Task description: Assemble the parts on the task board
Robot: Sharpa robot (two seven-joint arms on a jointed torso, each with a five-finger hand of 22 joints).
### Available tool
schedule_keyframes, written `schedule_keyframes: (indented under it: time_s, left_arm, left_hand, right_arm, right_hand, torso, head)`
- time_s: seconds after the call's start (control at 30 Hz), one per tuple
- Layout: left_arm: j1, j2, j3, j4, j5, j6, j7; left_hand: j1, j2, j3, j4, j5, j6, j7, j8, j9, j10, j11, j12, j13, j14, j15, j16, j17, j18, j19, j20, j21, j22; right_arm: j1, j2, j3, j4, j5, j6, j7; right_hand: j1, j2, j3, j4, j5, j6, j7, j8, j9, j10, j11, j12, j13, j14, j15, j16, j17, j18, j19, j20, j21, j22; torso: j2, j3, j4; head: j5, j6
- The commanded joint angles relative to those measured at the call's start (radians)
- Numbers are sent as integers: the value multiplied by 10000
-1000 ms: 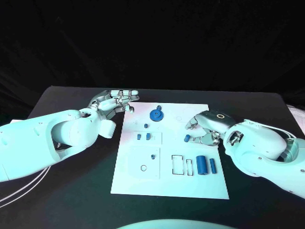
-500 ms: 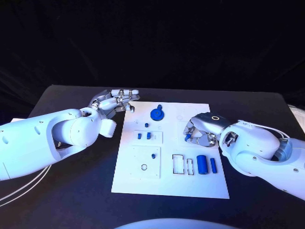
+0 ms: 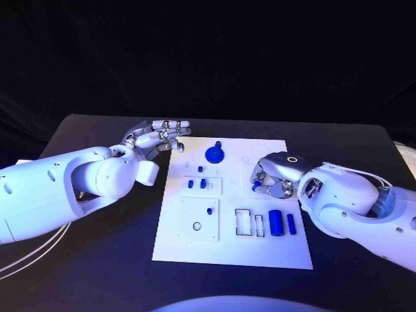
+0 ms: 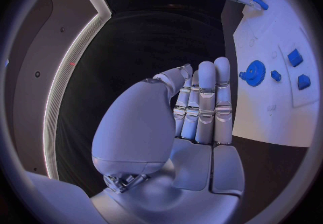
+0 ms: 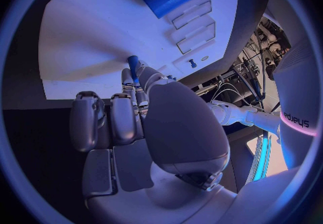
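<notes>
A small blue part [image 5: 132, 65] is pinched in the fingertips of the right hand [image 3: 272, 177], held above the right side of the task board [image 3: 229, 250]. The left hand [image 3: 157, 137] hovers just off the board's far left corner, fingers straight and together, holding nothing; a blue gear [image 3: 214, 155] lies on the board beside it.

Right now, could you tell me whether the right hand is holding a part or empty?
Holding: the right hand pinches a small blue peg between its fingertips above the task board.

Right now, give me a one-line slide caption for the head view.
Right hand pinches a small blue peg over the white board; left hand, holding nothing, hovers beside the board's far corner near the blue gear.
</notes>
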Motion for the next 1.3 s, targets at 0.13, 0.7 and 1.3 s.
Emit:
schedule_keyframes:
  time_s: [0.13,0.7,1.3]
  left_arm:
    - [2,11,4,7,54,218,35]
    - [-13,31,-1,-20,54,272,47]
    - [-16,111,-1,-53,53,296,41]
  left_hand:
    - [-62,62,-58,-6,34,44,6,54,-7,-62,10,31,-11,-36,-67,50,-10,115,-15,-42,-47,-9]
    - [-85,77,-104,-26,32,38,10,61,-10,-79,12,67,-16,-44,-65,59,-34,115,-18,-40,-62,-16]
    - [-85,77,-104,-26,32,38,10,61,-10,-79,12,67,-16,-44,-65,59,-34,115,-18,-40,-62,-16]
  right_arm:
    - [-23,-90,1,304,-80,-947,-26]
    - [-122,256,89,2086,1198,-1531,194]
    - [-880,1996,-311,750,904,-563,461]
  right_hand:
    - [248,121,300,-159,0,70,45,-17,56,292,-128,-110,36,347,17,91,55,11,123,-9,125,178]
    - [109,-42,670,-335,31,34,147,-129,77,296,-52,-315,38,334,74,102,35,15,102,33,137,188]
    - [0,-75,854,-411,45,-21,194,-202,78,266,-9,-419,41,312,108,64,-44,41,21,64,77,101]
  torso:
    - [-13,5,-4]
    - [-14,-16,5]
    - [6,-18,13]
  head:
    - [0,13]
    - [118,-2]
    - [238,-99]
